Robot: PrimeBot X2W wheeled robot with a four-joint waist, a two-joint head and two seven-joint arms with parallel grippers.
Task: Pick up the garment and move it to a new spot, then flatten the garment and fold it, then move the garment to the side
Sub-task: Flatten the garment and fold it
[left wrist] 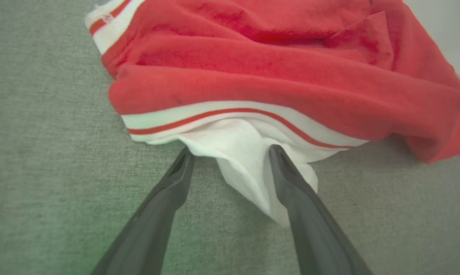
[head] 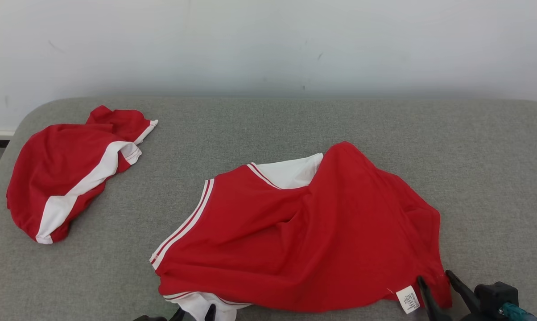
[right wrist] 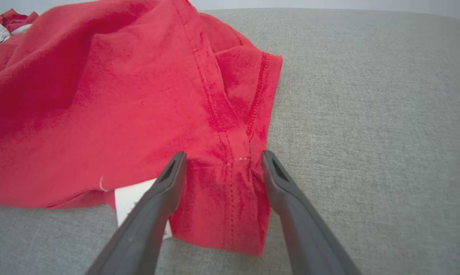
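Note:
A red garment (head: 304, 236) with white striped trim lies crumpled in the middle of the grey padded surface. My left gripper (left wrist: 230, 151) stands open at its near left corner, with a white fold of the garment (left wrist: 249, 160) between the fingers; its tips (head: 196, 312) peek in at the bottom edge of the head view. My right gripper (right wrist: 222, 156) is open astride the garment's (right wrist: 138, 95) red near right corner by the seam. That right gripper (head: 435, 278) sits beside a white care label (head: 409, 299).
A second red and white garment (head: 68, 174) lies bunched at the far left of the grey surface (head: 473, 156). A pale wall rises behind the surface's back edge. Bare grey padding stretches to the right of the garment.

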